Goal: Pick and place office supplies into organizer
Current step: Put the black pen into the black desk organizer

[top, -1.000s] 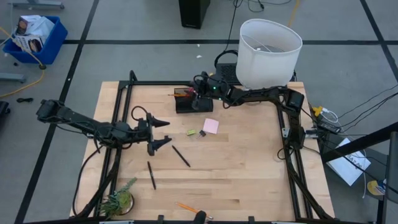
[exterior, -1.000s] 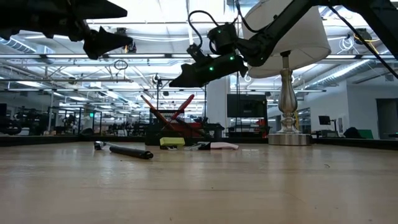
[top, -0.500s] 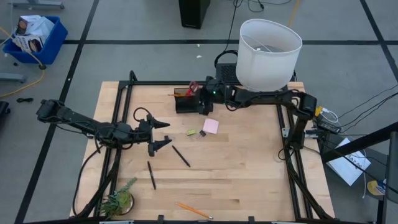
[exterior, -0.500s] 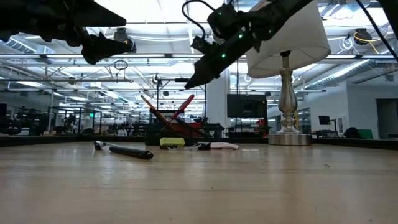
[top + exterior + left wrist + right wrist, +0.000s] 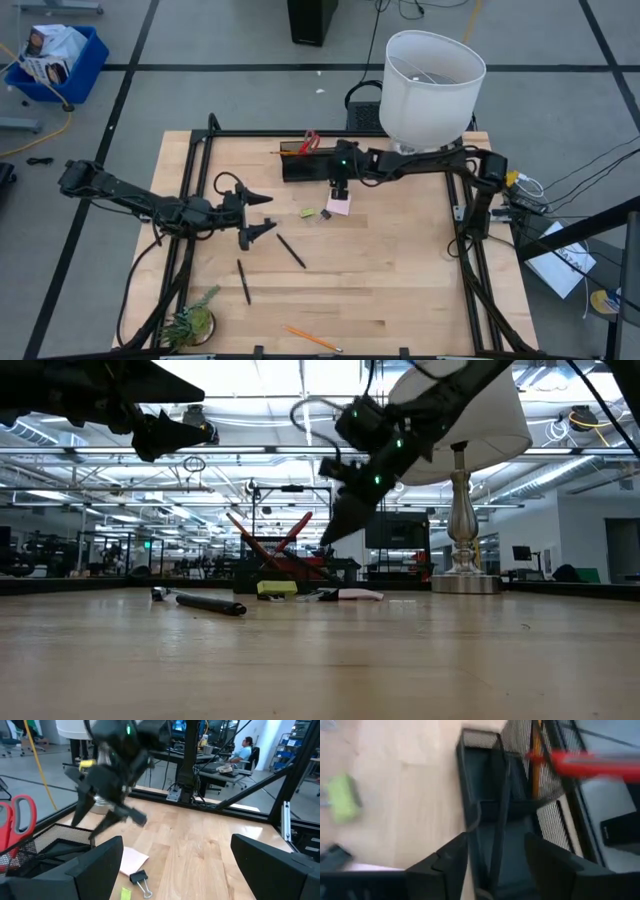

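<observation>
Progress, as I judge it: red-handled scissors and an orange pencil stand in the black mesh organizer at the table's far edge. Pink sticky pad, yellow-green eraser, two black pens and the near-edge pencil remain out. Right gripper hangs empty, fingers apart, over the pad; left gripper is released near the pens.

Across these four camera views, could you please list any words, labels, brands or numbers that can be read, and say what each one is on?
No text can be read in any view.
The packet in the blue bin beside the table carries print, but it is too small to read.
The organizer, scissors and lamp shade show no lettering.
</observation>
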`<state>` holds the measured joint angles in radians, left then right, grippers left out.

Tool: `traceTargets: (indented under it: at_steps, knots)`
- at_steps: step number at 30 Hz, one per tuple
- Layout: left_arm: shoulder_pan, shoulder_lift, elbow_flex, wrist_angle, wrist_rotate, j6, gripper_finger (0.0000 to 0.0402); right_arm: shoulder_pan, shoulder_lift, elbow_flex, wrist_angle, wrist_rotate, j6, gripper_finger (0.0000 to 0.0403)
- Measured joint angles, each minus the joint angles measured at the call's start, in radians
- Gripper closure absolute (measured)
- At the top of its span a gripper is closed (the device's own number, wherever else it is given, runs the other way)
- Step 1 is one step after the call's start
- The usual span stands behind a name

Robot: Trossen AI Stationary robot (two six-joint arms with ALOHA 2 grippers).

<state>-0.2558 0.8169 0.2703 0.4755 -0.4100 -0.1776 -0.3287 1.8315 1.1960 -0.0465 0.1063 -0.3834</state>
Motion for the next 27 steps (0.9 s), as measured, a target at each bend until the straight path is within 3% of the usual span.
traceTargets:
  at_steps: [7, 18, 27]
  knots:
    - [0.000, 0.000, 0.000, 0.001, -0.032, 0.000, 0.0023, -0.018, -0.003, -0.089, 0.161, -0.004, -0.004, 0.0180]
    - [0.016, 0.000, 0.000, 0.030, -0.071, 0.019, 0.0023, -0.040, 0.006, -0.094, 0.215, -0.086, 0.004, 0.0199]
    - [0.034, 0.000, 0.000, 0.024, -0.068, 0.018, 0.0023, -0.061, 0.123, -0.088, 0.230, -0.060, -0.004, 0.0199]
